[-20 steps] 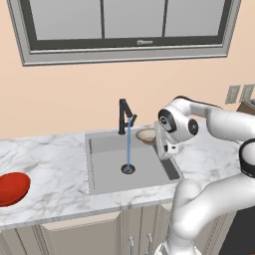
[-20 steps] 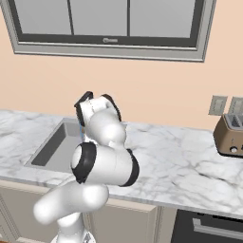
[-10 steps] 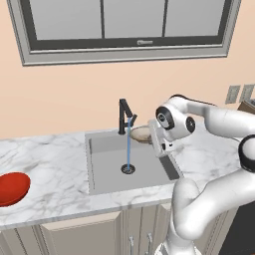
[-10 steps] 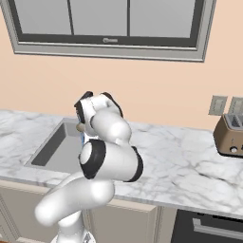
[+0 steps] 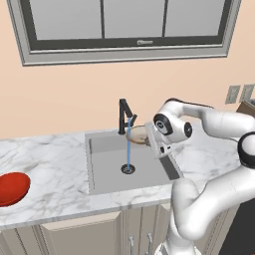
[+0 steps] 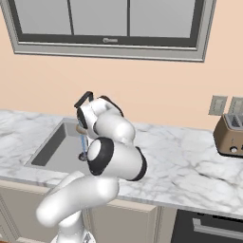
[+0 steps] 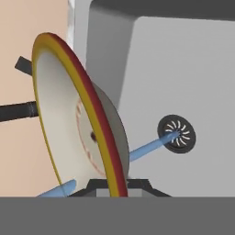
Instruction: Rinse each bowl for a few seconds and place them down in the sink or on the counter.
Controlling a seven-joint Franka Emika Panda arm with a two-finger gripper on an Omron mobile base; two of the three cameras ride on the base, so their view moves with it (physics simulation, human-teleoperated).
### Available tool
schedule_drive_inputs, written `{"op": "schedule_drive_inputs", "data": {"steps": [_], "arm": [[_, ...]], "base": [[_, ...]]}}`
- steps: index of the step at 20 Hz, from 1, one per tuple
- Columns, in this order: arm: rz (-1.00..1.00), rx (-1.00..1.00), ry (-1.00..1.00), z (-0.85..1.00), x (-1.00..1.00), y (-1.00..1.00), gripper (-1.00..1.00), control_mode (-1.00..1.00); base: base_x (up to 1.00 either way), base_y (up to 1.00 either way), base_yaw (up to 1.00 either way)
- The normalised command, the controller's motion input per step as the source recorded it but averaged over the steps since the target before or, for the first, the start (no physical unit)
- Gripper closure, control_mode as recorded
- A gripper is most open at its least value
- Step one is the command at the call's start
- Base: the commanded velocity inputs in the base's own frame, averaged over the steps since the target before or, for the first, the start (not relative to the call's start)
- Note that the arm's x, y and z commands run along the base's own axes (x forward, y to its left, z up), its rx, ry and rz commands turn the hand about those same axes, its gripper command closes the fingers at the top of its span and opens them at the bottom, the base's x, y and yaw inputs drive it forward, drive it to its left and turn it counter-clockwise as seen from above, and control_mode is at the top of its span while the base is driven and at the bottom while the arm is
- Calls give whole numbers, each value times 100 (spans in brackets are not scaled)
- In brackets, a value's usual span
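Two bowls are being shown: a red bowl (image 5: 12, 188) on the counter (image 5: 55, 174), and a beige bowl (image 5: 138, 134) being clamped by the gripper (image 5: 149, 141), arm bent over the sink (image 5: 107, 169), beneath the faucet (image 5: 124, 114).

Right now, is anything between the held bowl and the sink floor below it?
Nothing visible. The tool holds the tan bowl by its rim in the water stream; the sink beneath holds just the drain.

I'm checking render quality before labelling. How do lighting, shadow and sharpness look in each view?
Left base view: flat even light, faint shading inside the grey rectangular sink, no glare. Right base view: equally soft, the brown metal toaster crisp. Hand view: the beige brown-rimmed bowl looms large, slightly soft-edged, no highlights.
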Motion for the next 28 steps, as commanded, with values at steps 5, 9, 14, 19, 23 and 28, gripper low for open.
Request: {"op": "schedule_drive_inputs", "data": {"steps": [5,9,14,19,23,28], "arm": [[7,0,-2,-13,19,8,100,-100],[10,4,0,-3,4,0,100,-100],[10,4,-5,0,0,-13,100,-100],[-4,-2,-10,5,0,-28,100,-100],[-10,-3,-3,20,0,-27,100,-100],[-12,-3,4,27,0,-30,100,-100]], "base": [[0,0,0],[0,0,0],[0,0,0],[0,0,0],[0,0,0],[0,0,0]]}}
